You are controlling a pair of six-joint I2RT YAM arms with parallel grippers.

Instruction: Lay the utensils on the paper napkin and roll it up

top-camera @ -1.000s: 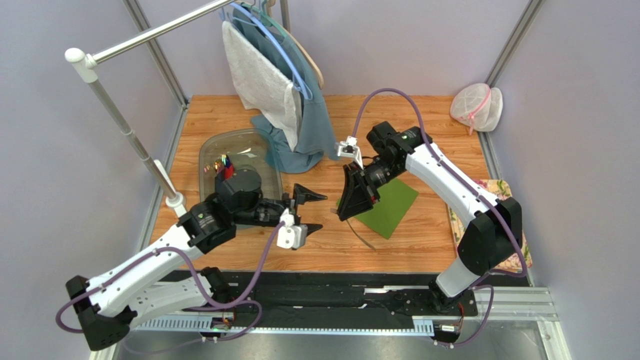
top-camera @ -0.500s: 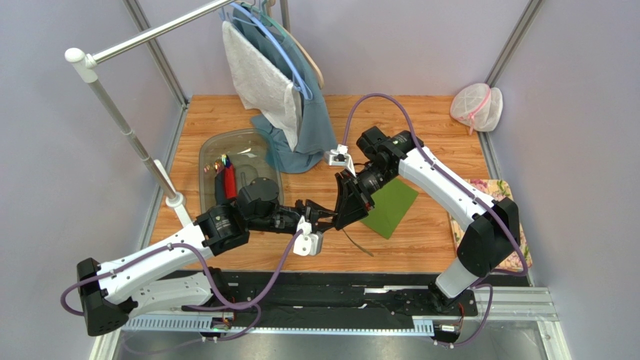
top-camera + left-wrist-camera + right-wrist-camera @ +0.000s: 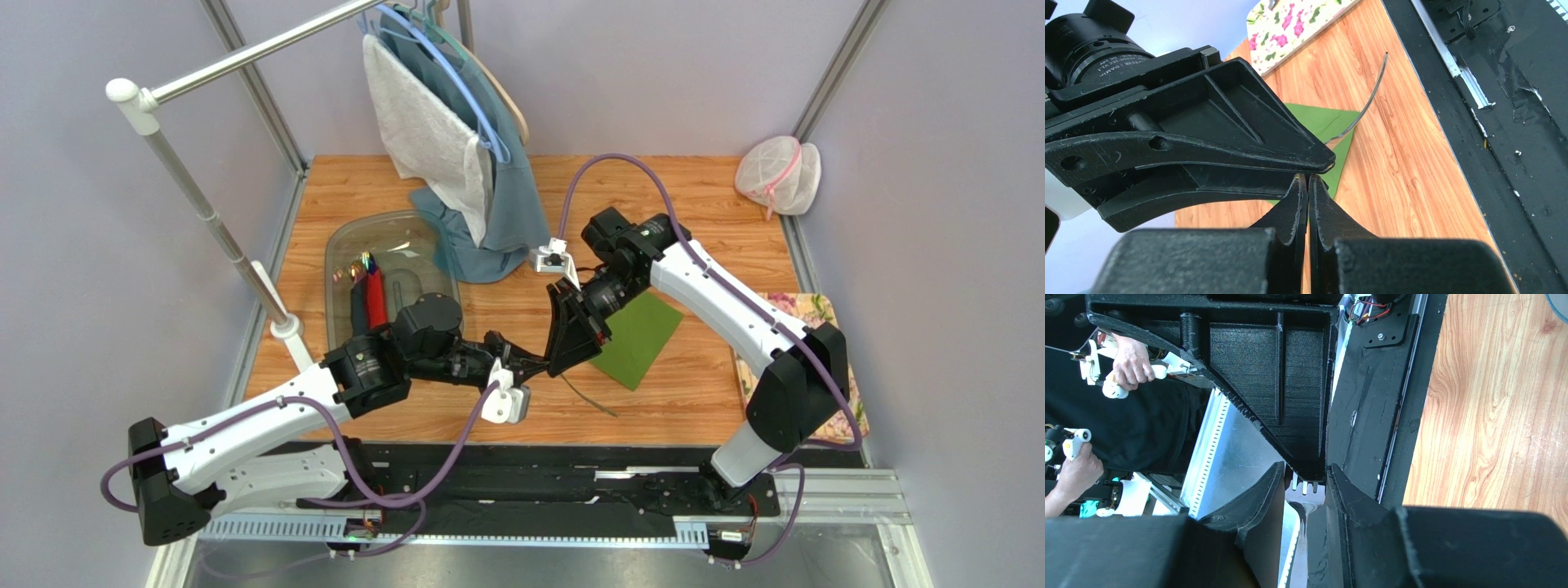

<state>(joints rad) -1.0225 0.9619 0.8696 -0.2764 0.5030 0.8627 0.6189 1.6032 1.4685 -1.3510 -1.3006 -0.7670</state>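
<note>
The green paper napkin (image 3: 638, 341) lies flat on the wooden table, and its corner (image 3: 1324, 122) shows in the left wrist view. My right gripper (image 3: 566, 363) hangs over the napkin's left edge, shut on a metal fork (image 3: 1306, 499) across its head. The fork's handle (image 3: 591, 399) curves down toward the table and appears edge-on (image 3: 1367, 104) in the left wrist view. My left gripper (image 3: 536, 359) meets the right one tip to tip. Its jaws (image 3: 1309, 179) are pressed together, and the ends of the tines vanish between its fingertips (image 3: 1312, 471).
A clear plastic tub (image 3: 350, 233) at the left holds coloured items (image 3: 372, 292). A teal garment (image 3: 503, 202) hangs from a rack (image 3: 202, 208) at the back. A flowered mat (image 3: 812, 312) lies at the right edge, a mesh bag (image 3: 779, 175) in the far right corner.
My left gripper edged right to the right gripper's tips and went from wide open to shut. The right gripper shifted slightly left with the fork.
</note>
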